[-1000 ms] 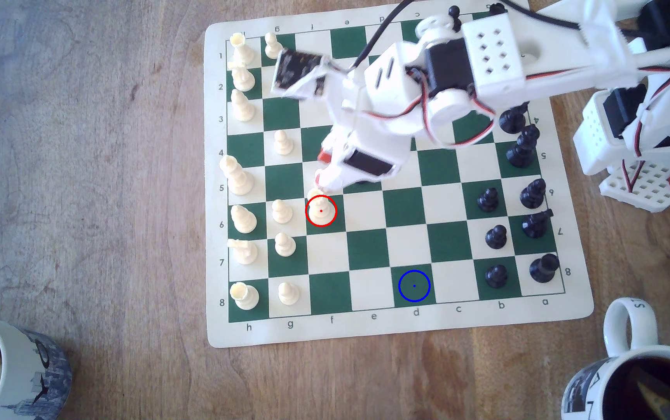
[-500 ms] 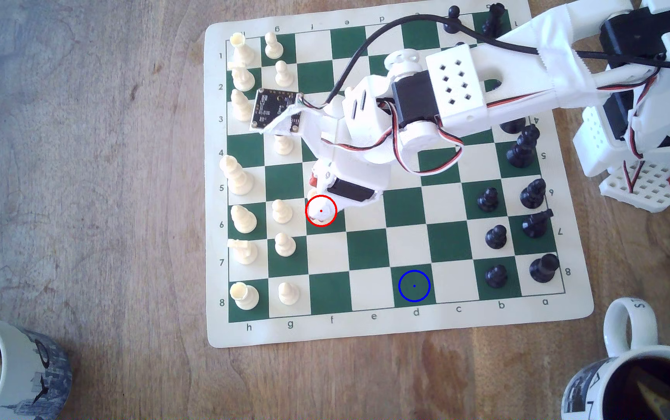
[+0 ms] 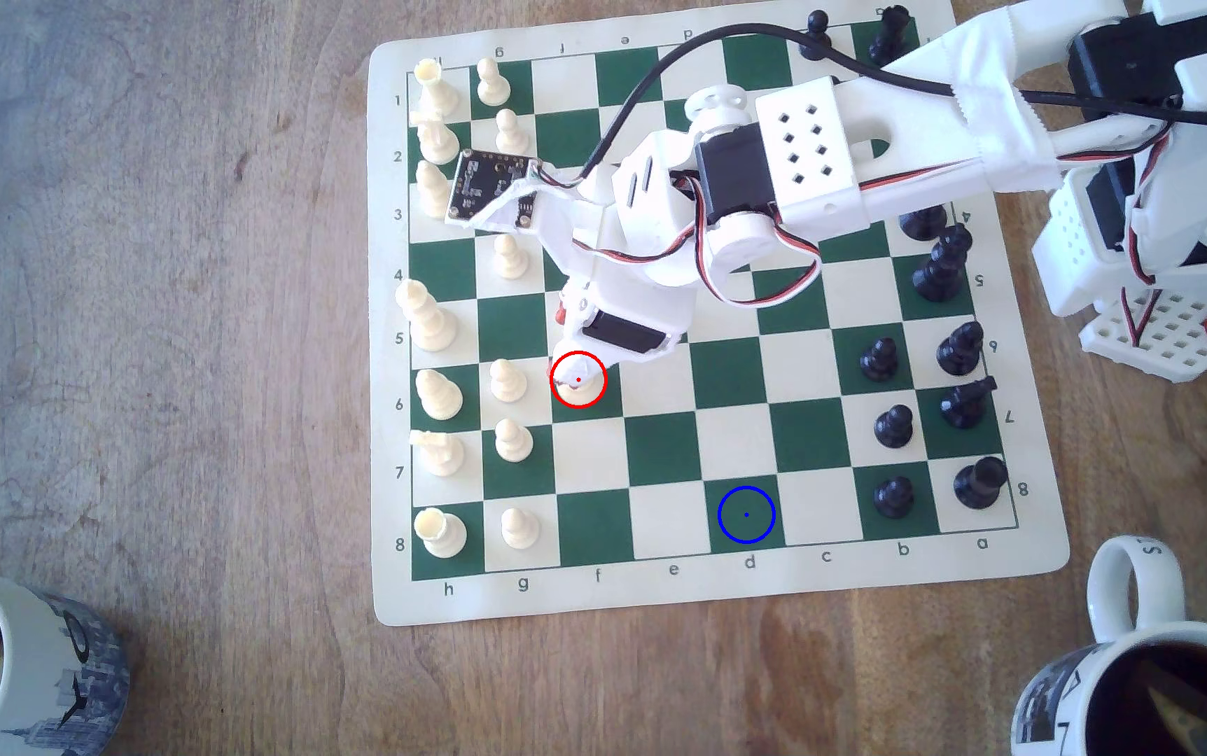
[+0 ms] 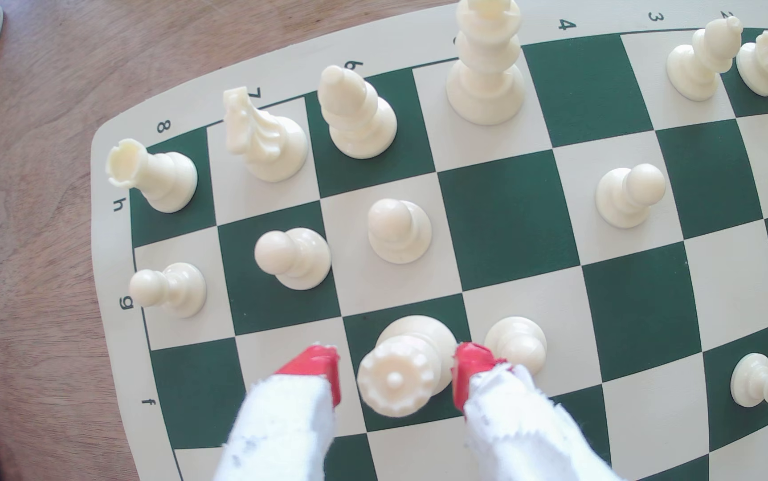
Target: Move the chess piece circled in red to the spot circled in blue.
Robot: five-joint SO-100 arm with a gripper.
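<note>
The chess piece circled in red point(image 3: 581, 392) is a cream piece with a ridged round crown point(image 4: 396, 381). It stands upright on a dark green square at f6. My gripper point(image 3: 576, 366) hangs right over it and hides most of it in the exterior view. In the wrist view the gripper point(image 4: 393, 370) is open, with its red fingertips point(image 4: 315, 365) on either side of the crown. One tip has a clear gap to the piece; the other is very close or touching. The spot circled in blue point(image 3: 746, 515) is a bare green square at d8, toward the exterior view's lower right.
A cream pawn point(image 4: 516, 344) stands just beyond one fingertip. More cream pieces point(image 3: 510, 379) fill the g and h files. Black pieces point(image 3: 895, 425) line the exterior view's right. Two mugs point(image 3: 11, 661) point(image 3: 1153, 676) stand off the board's near corners.
The arm has shifted slightly sideways and come down, bringing the gripper lower over the circled piece. The piece has not moved.
</note>
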